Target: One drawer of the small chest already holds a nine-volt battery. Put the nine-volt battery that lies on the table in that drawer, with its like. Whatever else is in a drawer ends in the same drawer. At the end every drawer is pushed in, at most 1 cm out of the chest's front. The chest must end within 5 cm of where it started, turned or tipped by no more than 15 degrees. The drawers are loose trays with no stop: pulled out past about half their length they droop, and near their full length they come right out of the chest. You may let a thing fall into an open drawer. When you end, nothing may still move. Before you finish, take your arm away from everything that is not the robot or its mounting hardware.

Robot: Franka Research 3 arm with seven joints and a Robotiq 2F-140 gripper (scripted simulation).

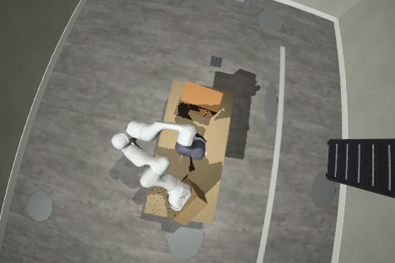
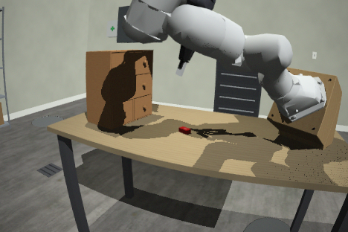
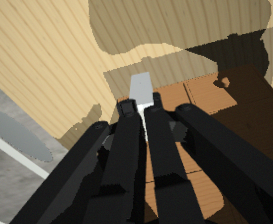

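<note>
The small wooden chest (image 1: 202, 93) (image 2: 98, 82) (image 3: 209, 94) stands upright at the table's far end from the arm's base. Its visible drawer fronts look flush, with round knobs; part of the front lies in dark shadow, and the drawers' contents are hidden. The nine-volt battery (image 2: 184, 130), red, lies on the table in front of the chest; it is out of the wrist view and not seen in the top view. My gripper (image 2: 181, 68) (image 3: 143, 87) is shut, tilted toward the chest front and well above the table. A pale flat tip shows at its fingertips, with no battery there.
The table (image 1: 213, 147) (image 2: 149, 156) also bears the arm's angled wooden mount (image 1: 195, 207) (image 2: 329, 119) at the opposite end from the chest. The arm (image 1: 158, 166) (image 2: 208, 26) arches high over the table. A dark drawer cabinet (image 2: 238, 93) stands behind the table.
</note>
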